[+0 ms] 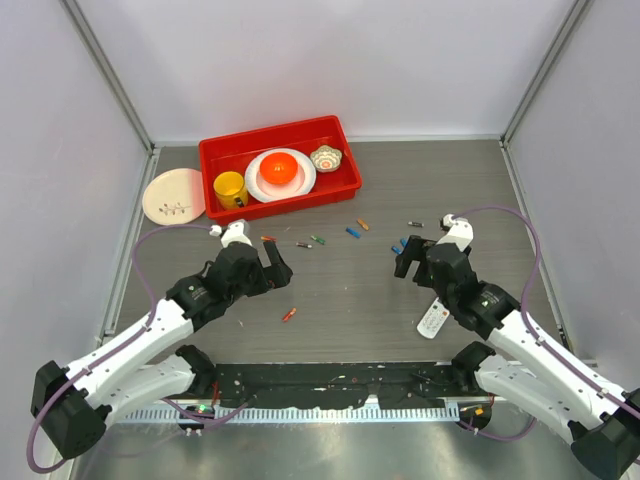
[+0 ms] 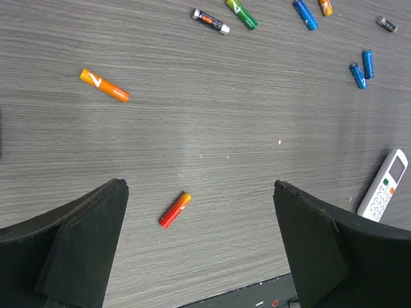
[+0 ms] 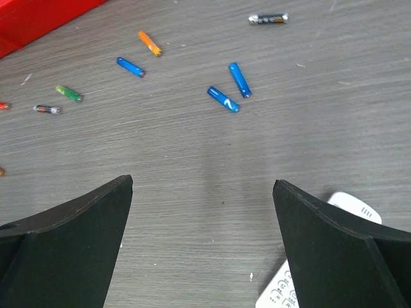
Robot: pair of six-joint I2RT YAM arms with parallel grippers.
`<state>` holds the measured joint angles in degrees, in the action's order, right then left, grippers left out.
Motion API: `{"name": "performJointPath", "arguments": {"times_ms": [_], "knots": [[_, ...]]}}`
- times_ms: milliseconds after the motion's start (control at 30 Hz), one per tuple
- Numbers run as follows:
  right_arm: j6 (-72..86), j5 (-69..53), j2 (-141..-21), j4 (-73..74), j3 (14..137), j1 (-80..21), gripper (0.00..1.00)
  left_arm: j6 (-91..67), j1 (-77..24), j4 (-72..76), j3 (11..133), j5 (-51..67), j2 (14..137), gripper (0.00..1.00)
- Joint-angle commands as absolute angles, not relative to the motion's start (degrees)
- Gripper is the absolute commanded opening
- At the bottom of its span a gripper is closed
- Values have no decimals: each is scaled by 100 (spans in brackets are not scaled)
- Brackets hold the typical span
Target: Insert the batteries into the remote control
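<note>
1. The left claw (image 1: 278, 262) has its jaws spread wide and holds nothing. In its wrist view, bare table (image 2: 212, 138) shows between the two black fingers.
2. A red-orange battery (image 2: 175, 210) lies in that gap, a little on the claw's near side. From above, the same battery (image 1: 289, 314) sits nearer the arm bases than the claw and slightly toward the middle. Its long axis runs on a diagonal, so the jaws would probably need a turn of the wrist to close across it.
3. The right claw (image 1: 405, 258) is also spread wide and empty.
4. Two blue batteries (image 3: 223, 99) lie just ahead of the right claw, a little to one side of the gap's centre. They are close together and not quite parallel.
5. The remote (image 1: 432, 318) lies flat right beside the right forearm, behind that claw on its near side. Its long axis is slanted from near-left to far-right. Its white end (image 3: 352, 206) peeks out past the right claw's finger.
6. The right arm is much nearer the remote. The left arm is nearer the red-orange battery.
7. More batteries (image 1: 352, 232) are scattered farther out, between the claws and the far side of the table.
</note>
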<state>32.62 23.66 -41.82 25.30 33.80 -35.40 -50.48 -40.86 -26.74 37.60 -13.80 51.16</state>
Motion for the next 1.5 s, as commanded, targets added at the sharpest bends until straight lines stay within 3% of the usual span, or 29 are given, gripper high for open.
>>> {"name": "performJointPath", "arguments": {"times_ms": [0,400,600,1133,1467], "knots": [[3953,3405,-4341,2899,3533,-3533,96,-4939,-4096,-2190,3754,-1223,4922,100],[5385,4280,-4833,4279,3858,-3350,96,-5150,-4104,-934,2892,-458,4649,100],[6292,3481,-5018,4825,3525,-2918,96,-5467,-4105,235,2347,-79,4693,99],[6671,3086,-5519,4721,2883,-2918,96,-5555,-4105,598,2048,299,4799,100],[6355,2857,-5871,4272,2786,-2918,81,-5651,-4105,571,1978,255,4764,98]]}}
